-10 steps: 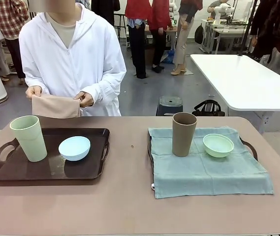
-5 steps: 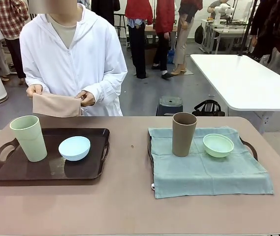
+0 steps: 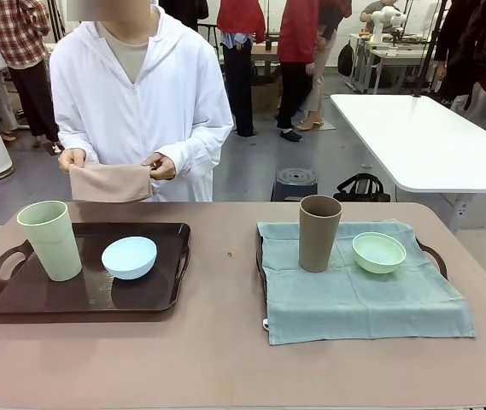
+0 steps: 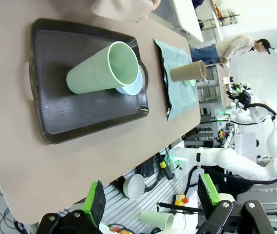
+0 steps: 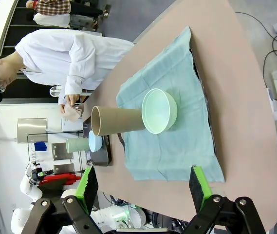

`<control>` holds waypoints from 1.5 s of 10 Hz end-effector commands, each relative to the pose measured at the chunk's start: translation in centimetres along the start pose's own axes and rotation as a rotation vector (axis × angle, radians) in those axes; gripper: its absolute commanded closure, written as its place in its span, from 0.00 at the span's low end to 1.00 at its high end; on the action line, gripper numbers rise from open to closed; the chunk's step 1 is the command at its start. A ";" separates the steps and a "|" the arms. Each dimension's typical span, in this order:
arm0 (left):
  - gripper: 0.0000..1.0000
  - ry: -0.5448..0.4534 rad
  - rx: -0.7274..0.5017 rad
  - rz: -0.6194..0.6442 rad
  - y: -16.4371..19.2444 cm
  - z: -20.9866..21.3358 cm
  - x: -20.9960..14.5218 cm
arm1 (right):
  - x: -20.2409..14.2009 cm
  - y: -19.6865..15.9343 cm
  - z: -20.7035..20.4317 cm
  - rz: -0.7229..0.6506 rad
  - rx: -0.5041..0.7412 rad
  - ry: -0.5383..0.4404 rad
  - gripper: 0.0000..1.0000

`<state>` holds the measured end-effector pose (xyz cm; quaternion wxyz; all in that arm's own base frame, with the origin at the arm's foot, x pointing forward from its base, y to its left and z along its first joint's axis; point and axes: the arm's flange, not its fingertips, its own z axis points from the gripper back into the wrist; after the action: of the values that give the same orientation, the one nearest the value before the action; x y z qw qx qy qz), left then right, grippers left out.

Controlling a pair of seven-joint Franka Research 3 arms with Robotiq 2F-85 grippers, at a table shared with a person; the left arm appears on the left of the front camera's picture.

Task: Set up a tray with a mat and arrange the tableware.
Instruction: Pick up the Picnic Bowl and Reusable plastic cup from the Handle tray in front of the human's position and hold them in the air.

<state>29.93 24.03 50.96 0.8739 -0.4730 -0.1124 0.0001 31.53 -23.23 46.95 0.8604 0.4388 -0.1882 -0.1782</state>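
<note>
On the left a dark tray (image 3: 20, 299) holds the pale green tumbler (image 3: 49, 240) and the light blue bowl (image 3: 129, 257). On the right a second tray (image 3: 431, 254) lies under a teal mat (image 3: 362, 295) carrying the brown tumbler (image 3: 319, 233) and the mint green bowl (image 3: 378, 252). The person (image 3: 144, 94) stands at the far edge holding a folded beige cloth (image 3: 110, 182) in both hands. My left gripper (image 4: 152, 201) is open, high above the table's near left side. My right gripper (image 5: 143, 184) is open too, off the table's right side, with nothing between its fingers.
A bare strip of table (image 3: 225, 256) separates the two trays. Behind the person are a stool (image 3: 295, 181), a bag (image 3: 363, 186), a white table (image 3: 422, 137) and other people standing farther off.
The person has shifted to the right along the far edge, still holding the beige cloth. Tumblers, bowls, trays and mat have not moved.
</note>
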 end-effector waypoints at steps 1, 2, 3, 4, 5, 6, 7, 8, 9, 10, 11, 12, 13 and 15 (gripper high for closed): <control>0.00 -0.008 -0.010 0.007 -0.1 -0.1 -0.2 | 0.2 0.0 -0.1 0.005 0.025 -0.009 0.02; 0.00 -0.008 -0.010 0.007 -0.1 -0.1 -0.2 | 0.2 0.0 -0.1 0.005 0.025 -0.009 0.02; 0.00 -0.008 -0.010 0.007 -0.1 -0.1 -0.2 | 0.2 0.0 -0.1 0.005 0.025 -0.009 0.02; 0.00 -0.008 -0.010 0.007 -0.1 -0.1 -0.2 | 0.2 0.0 -0.1 0.005 0.025 -0.009 0.02; 0.00 -0.008 -0.010 0.007 -0.1 -0.1 -0.2 | 0.2 0.0 -0.1 0.005 0.025 -0.009 0.02; 0.00 -0.008 -0.010 0.007 -0.1 -0.1 -0.2 | 0.0 0.0 0.0 0.000 0.000 0.000 0.02; 0.00 0.000 0.000 0.000 0.0 0.0 0.0 | 0.3 2.0 -1.1 0.031 -0.028 0.015 0.02; 0.00 0.043 -0.019 -0.106 -0.7 -0.3 1.2 | 0.6 4.6 -2.8 0.088 -0.058 0.062 0.02; 0.00 0.083 0.050 -0.209 -1.9 -0.6 1.7 | 0.6 7.4 -4.4 0.133 -0.088 0.091 0.02; 0.00 0.123 0.125 -0.297 -3.5 -1.1 2.3 | 0.8 10.7 -6.3 0.183 -0.110 0.119 0.02; 0.00 0.139 0.186 -0.341 -4.9 -2.0 2.6 | 0.7 13.4 -7.9 0.232 -0.125 0.142 0.02; 0.00 0.178 0.279 -0.400 -6.8 -2.8 2.8 | 0.5 16.4 -9.6 0.267 -0.132 0.159 0.02; 0.00 0.233 0.369 -0.481 -8.6 -4.1 3.2 | 0.3 19.3 -11.2 0.311 -0.156 0.173 0.02; 0.00 0.328 0.560 -0.654 -13.0 -7.0 3.4 | -0.9 26.2 -15.1 0.402 -0.217 0.201 0.02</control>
<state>33.66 12.95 59.62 0.9298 -0.2048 -0.0995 -0.2893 40.39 0.82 59.54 0.9235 0.3438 -0.1687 0.0206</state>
